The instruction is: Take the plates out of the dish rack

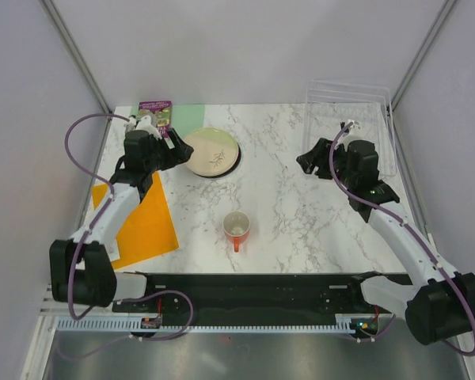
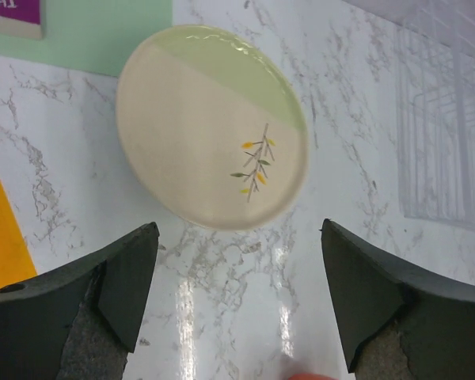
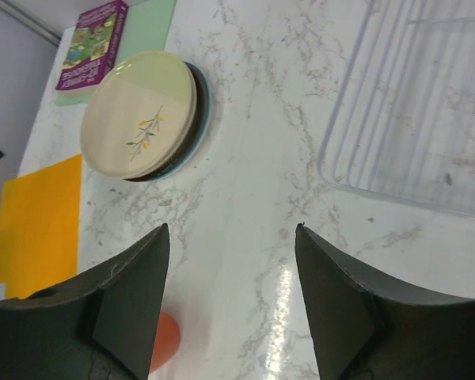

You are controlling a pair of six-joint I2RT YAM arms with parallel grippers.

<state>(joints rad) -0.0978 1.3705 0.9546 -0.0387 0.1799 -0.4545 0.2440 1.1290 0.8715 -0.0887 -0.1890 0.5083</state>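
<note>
- L: left fingers [image 2: 127, 277] apart, nothing btwn them. They hang just off the plates [image 2: 210, 127], at the stack's 9 o'clock in the top view.
- R: right fingers [image 3: 134, 301] also apart & empty, over bare bench [image 1: 285, 198], at approx 8 o'clock of the rack [image 3: 427, 103].
- Plates are stacked flat on the bench, approx 11 o'clock from bench centre, sprig plate on top. Rack sits at the far 1 o'clock corner & looks empty, so the job is prob. done or nearly so.
- Risk 1: stack isn't centred. The right wrist view shows lower rims poking out at its 3–5 o'clock side. A bump from the left fingers pulling away could skid the top plate off, since glaze on glaze likely slides easily.
- Risk 2: mug [image 1: 237, 226] stands at 5 o'clock of the stack, btwn both arms. A low sweep home by either arm could tip it.
- Risk 3: rack is thin clear wire, hard to pick out vs. the marble. Another reach by the R arm could snag a finger & drag the rack toward the bench edge.
</note>
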